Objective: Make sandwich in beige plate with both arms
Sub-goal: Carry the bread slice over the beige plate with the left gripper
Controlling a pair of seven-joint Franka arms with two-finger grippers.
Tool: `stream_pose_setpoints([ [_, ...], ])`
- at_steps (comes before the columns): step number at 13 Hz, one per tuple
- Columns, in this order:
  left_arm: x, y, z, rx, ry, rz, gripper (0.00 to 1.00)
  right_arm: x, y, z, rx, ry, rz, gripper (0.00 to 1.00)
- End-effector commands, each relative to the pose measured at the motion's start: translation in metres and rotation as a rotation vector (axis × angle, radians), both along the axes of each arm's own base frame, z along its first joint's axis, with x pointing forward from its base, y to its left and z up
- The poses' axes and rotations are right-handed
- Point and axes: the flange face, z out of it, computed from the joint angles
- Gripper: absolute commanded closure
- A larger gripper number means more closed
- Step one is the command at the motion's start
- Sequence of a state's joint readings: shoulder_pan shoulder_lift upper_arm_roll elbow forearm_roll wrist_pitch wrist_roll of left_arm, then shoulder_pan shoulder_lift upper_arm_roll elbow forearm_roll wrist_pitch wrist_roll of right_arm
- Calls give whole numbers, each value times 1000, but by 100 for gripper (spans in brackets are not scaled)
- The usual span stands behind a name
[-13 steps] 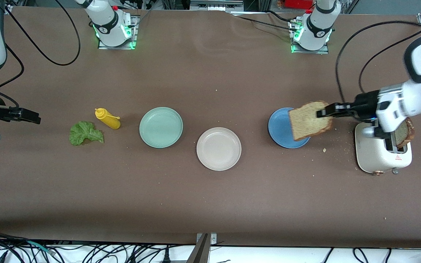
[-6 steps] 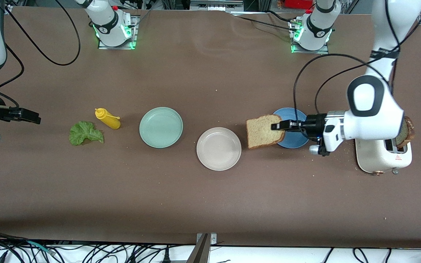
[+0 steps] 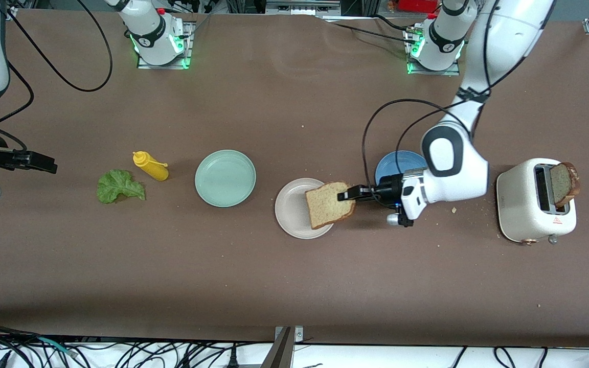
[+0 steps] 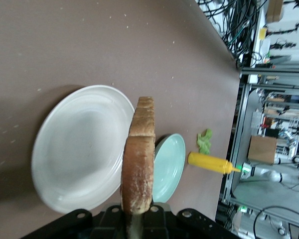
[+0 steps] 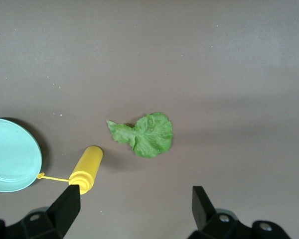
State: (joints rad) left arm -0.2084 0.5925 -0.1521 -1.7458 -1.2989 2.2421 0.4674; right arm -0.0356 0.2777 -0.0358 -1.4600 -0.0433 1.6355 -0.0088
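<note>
Front view: brown table [image 3: 294, 286] carrying three plates in a loose row across its middle. Beige plate [image 3: 294, 212] at the centre; mint-green plate [image 3: 225, 178] beside it toward the right arm's end; blue plate [image 3: 395, 163] toward the left arm's end, partly covered by the left arm. Left gripper [image 3: 349, 194], clamped on one edge of a bread slice [image 3: 329, 204], holds it over the beige plate's rim on the side toward the blue plate. White toaster [image 3: 528, 202] near the table edge at the left arm's end, a second bread slice [image 3: 561, 183] standing up out of one slot. Yellow squeeze bottle [image 3: 151, 166] standing upright, lettuce leaf [image 3: 119, 186] just beside it and nearer the camera, both toward the right arm's end. Right gripper [image 3: 39, 163] waits above that end edge, holding nothing. Left wrist view: bread slice [image 4: 139, 164] seen edge-on, pinched at its base between the fingers, over the beige plate [image 4: 74, 149]; mint-green plate [image 4: 169, 167], bottle [image 4: 212, 162] and lettuce [image 4: 205, 141] farther off. Right wrist view: right gripper [image 5: 136, 204] spread wide and empty above lettuce [image 5: 144, 135], bottle [image 5: 86, 168] and the mint-green plate's rim [image 5: 12, 154].
</note>
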Motion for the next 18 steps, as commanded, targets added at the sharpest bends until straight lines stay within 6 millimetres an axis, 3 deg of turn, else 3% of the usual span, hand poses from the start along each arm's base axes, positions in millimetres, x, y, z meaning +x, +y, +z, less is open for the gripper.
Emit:
stream_pose_setpoints([
  [1,3,-13,-17,-74,-98,40,100,-4,-2,2,19,-5,1,1],
  [3,-4,-23,-36,-121,-140,38,100,-4,-7,2,20,-5,1,1],
  [7,-10,-31,-47,-125,-143,15,100,-4,-7,2,22,-7,1,1],
  [8,-12,-31,-52,-120,-149,3,90,-5,-8,2,22,-5,-2,1],
  [10,-15,-32,-62,-109,-213,-41,4,-4,-8,2,22,-7,-2,1],
  [14,-20,-37,-68,-5,-254,-1,0,-4,-8,2,22,-7,-2,1],
  [18,-10,-16,-62,94,-296,75,0,-4,-8,2,22,-7,0,1],
])
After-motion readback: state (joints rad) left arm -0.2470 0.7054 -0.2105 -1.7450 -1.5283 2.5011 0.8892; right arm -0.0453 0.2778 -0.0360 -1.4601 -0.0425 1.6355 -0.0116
